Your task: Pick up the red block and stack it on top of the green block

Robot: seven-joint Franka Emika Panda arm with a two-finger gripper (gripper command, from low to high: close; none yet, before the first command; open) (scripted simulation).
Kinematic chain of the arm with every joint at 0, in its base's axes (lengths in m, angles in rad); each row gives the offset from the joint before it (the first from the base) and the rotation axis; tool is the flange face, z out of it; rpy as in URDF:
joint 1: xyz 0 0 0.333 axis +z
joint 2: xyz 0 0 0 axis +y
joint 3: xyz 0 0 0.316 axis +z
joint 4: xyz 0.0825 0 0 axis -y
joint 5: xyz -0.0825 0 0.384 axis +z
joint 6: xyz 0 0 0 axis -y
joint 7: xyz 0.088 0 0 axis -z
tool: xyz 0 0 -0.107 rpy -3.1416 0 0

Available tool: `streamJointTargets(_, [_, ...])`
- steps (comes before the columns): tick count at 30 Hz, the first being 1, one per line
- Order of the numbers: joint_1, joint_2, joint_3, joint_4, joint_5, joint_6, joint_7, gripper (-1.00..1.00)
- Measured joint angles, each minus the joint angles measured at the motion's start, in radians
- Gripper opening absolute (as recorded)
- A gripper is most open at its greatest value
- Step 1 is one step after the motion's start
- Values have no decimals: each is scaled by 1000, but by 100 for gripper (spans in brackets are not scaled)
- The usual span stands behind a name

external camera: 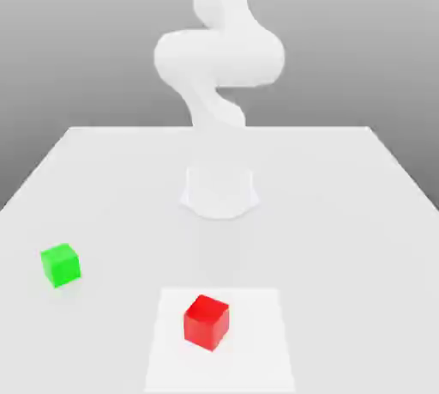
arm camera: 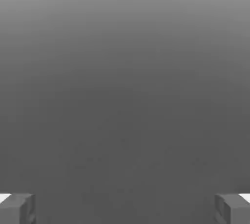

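Hand [arm camera: 125, 208] spread wide, empty, fingertips [arm camera: 17, 208] far apart. Unmarked red block [external camera: 206, 321] and green block [external camera: 60, 264] rest well apart on tabletop [external camera: 343, 212].

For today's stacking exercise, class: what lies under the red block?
The red block sits on a lighter square patch of the table. The patch directly beneath it is covered. The green block rests apart.
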State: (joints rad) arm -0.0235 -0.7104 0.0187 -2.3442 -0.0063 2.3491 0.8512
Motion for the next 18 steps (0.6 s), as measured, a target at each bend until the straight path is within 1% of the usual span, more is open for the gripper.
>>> streamJointTargets(10, [-79, 372, 55, -182, -30, 204, 214, 0])
streamJointTargets(18, [-105, 661, 61, -324, -27, 363, 363, 0])
